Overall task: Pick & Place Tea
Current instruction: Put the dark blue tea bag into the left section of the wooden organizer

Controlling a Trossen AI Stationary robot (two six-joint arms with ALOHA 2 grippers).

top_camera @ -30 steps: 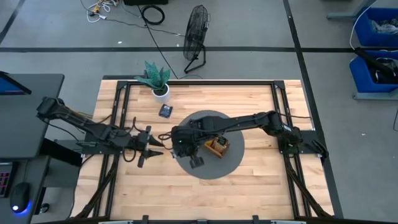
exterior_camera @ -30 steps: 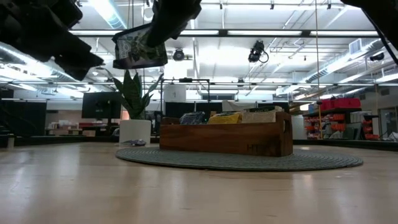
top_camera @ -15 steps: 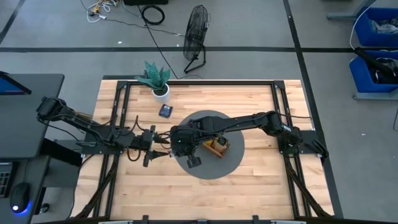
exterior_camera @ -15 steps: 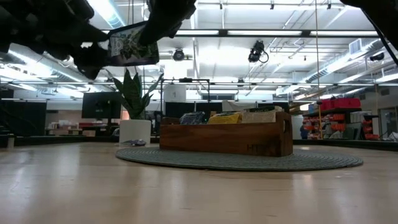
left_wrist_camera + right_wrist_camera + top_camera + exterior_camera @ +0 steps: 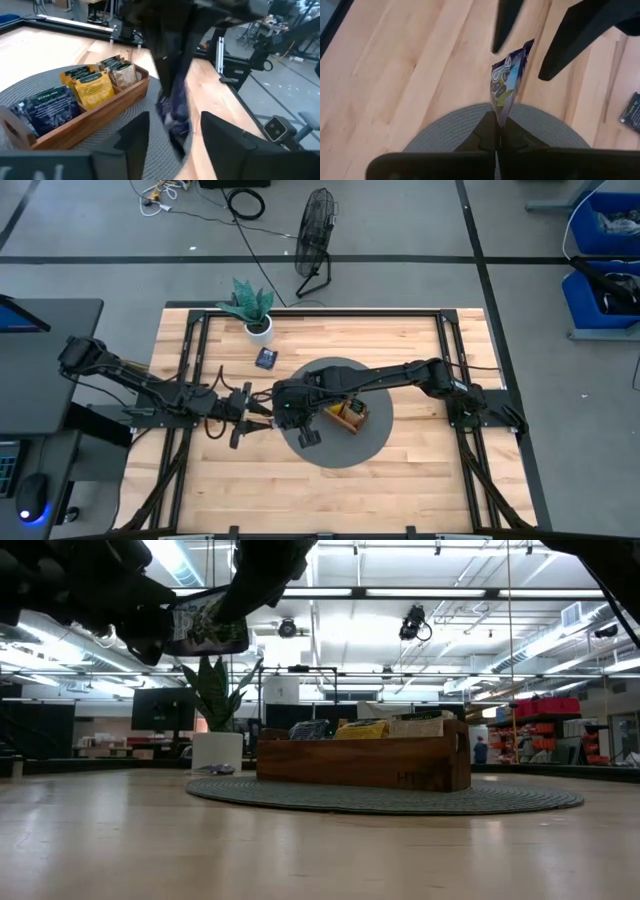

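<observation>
Hanging edge-on in the air, a dark blue tea sachet [image 5: 506, 85] is clamped at its upper edge by my right gripper [image 5: 497, 131], above the left rim of the round woven grey mat [image 5: 445, 131]. My left gripper [image 5: 170, 132] straddles it with fingers apart, not touching. Right of this stands the wooden tray [image 5: 107, 107] of glossy sachets; bare plank table [image 5: 390, 75] lies left.

1. From overhead, the sachet [image 5: 268, 409] between my two end effectors is too small to read, just a dark sliver.
2. In my left wrist view it's a blurred smear.
3. At counter height, both arms are cut off by the top edge.
4. The wooden tray [image 5: 362, 762] hides most of its sachets; only top edges show.
</observation>
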